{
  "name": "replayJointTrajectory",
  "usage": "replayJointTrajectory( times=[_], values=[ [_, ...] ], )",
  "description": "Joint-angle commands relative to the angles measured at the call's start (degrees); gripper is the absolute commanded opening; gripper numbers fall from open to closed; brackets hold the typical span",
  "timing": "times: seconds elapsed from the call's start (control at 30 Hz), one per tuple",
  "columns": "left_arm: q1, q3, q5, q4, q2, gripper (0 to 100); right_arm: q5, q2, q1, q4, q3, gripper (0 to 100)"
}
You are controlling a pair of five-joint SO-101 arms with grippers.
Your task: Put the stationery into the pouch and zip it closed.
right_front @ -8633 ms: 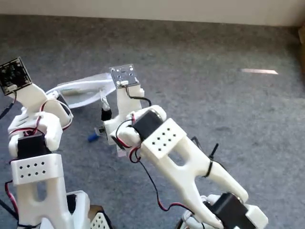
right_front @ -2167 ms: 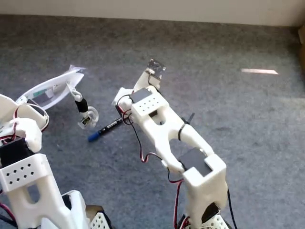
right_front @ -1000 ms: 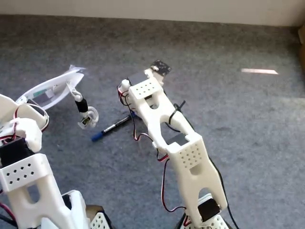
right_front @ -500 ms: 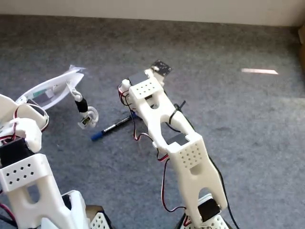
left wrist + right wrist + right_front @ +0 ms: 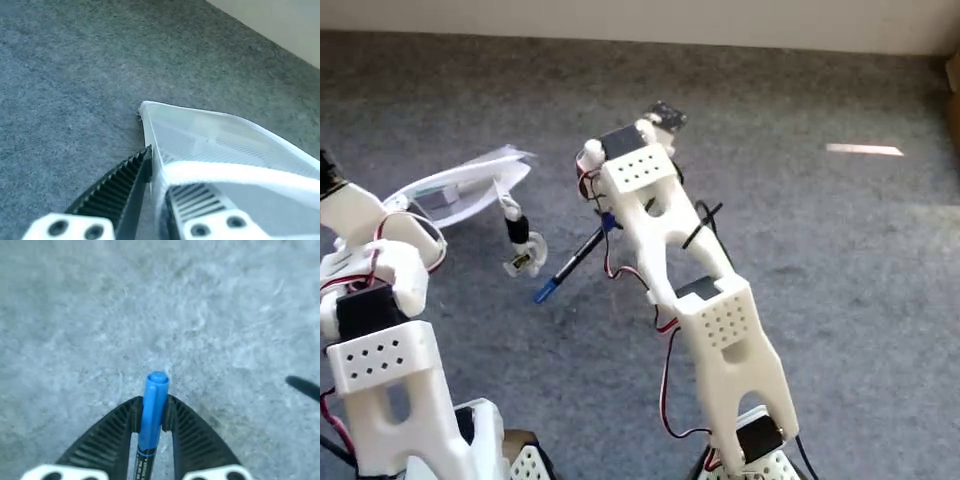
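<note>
**Holding Pen and Pouch: Insertion Pending**

Status: the right fingers [image 5: 115, 430] are closed firmly on one blue end of the pen [image 5: 572, 263]. The pen hangs tilted, its other blue end low over the counter [image 5: 800, 230] and near the pouch [image 5: 470, 185], but outside it.

The left fingers [image 5: 117, 182] are clamped on the edge of the white mesh pouch, holding that edge raised off the counter. Whether the mouth stands open wide enough cannot be told.

Progress: both grasps are made. Dark shapes show through the pouch wall, which suggests some stationery is already inside.

Remaining: align the pen with the mouth, insert and release it, then draw the zip shut. The task appears roughly mid-way.
</note>
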Motion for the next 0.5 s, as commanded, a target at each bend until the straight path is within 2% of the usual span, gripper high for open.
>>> replayJointTrajectory(
  times=[0.0, 0.17, 0.33, 0.47],
  values=[
    [6.7, -1.9, -4.5, -1.7, -2.3, 1, 1.3, -1.1, 1.8, 3.0, -7.1, 0.4],
    [11.5, -1.9, -5.4, -1.6, -2.3, 1, 3.3, -1.4, 2.7, 5.5, -10.9, 0.4],
    [17.5, -1.9, -12.1, -1.6, -2.3, 1, 6.1, -1.5, 3.0, 5.6, -12.8, 0.4],
    [19.6, -1.9, -12.4, -1.6, -2.3, 1, 8.7, -1.5, 2.8, 5.7, -13.1, 0.4]
  ],
)
